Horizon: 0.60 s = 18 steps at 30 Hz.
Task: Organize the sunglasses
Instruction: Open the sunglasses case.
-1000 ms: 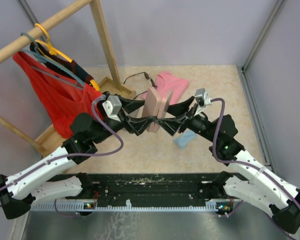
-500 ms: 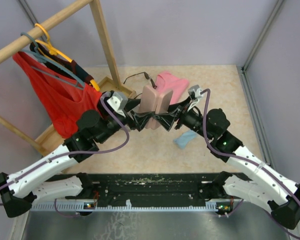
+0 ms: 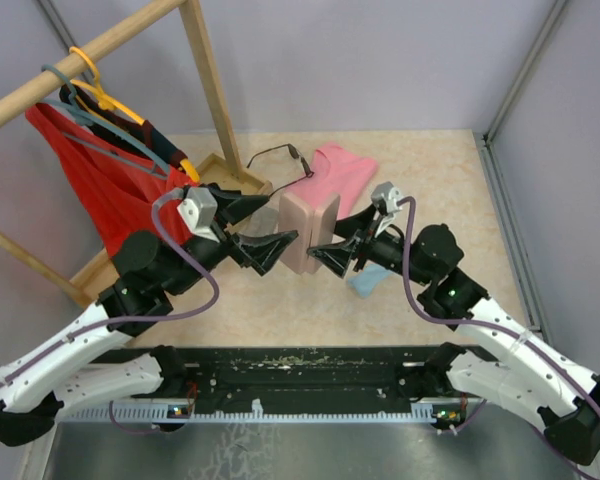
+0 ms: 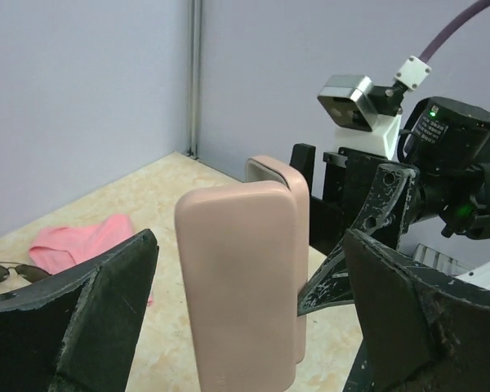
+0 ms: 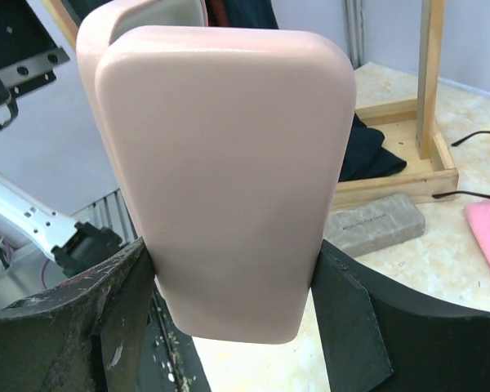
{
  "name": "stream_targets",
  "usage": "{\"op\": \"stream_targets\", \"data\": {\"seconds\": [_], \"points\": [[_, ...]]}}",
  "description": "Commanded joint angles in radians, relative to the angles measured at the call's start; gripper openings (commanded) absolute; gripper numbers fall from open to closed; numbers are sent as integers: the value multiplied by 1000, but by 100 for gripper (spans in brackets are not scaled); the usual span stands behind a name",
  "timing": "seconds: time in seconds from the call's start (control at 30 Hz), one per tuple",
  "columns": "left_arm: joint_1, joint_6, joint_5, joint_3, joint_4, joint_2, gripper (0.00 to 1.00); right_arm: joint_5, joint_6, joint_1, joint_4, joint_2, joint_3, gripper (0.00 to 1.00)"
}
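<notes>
Right claw is pinching the pink case near its bottom end and holding it upright over the middle of the counter. From the right wrist view the two shells look cracked apart at the top. The left claw is spread wide, one finger on each side of the case and touching neither.

The sunglasses are lying on the counter at the far side, right beside the pink cloth, well apart from both claws. I only see one pair from here. There's also a grey case lying by the wooden rack base and a light-blue cloth under the right arm.

My read is that the case is being held ready so the glasses can go in. To do that well I'd keep the right grip firm and low so the lid can still swing. Then send the free left claw out to the glasses and take them at the bridge or a thick bit of frame, not the lens. Those wire arms look like they'd bend or slip easily.

Versus half a second ago, the left claw was tucked in against the case and both arms were bunched together — now it's backed off toward the rack side and opened up. The case has dropped a little toward the near edge and only the right claw carries it.
</notes>
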Motion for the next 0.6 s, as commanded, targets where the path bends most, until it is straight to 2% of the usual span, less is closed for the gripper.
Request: {"op": "stream_targets", "data": {"seconds": [0.0, 0.1, 0.17, 0.3, 0.4, 0.5, 0.57], "points": [[-6, -16, 2, 21, -42, -55, 100, -29, -47, -7, 115, -97, -26, 0], [-6, -22, -85, 1, -91, -98, 100, -36, -28, -7, 170, -150, -54, 0], [-6, -49, -209, -21, -124, -127, 100, -51, -10, -7, 185, -177, -56, 0], [-6, -120, -406, -62, -214, -166, 100, -50, -14, -7, 119, -194, -23, 0], [-6, -150, -466, -76, -266, -182, 99, -1, -115, -7, 21, -191, 4, 0], [-6, -155, -510, -89, -301, -193, 99, 114, -276, -6, -39, -155, 6, 0], [-6, -146, -528, -87, -321, -196, 99, 159, -396, -6, -140, -97, 61, 0]]}}
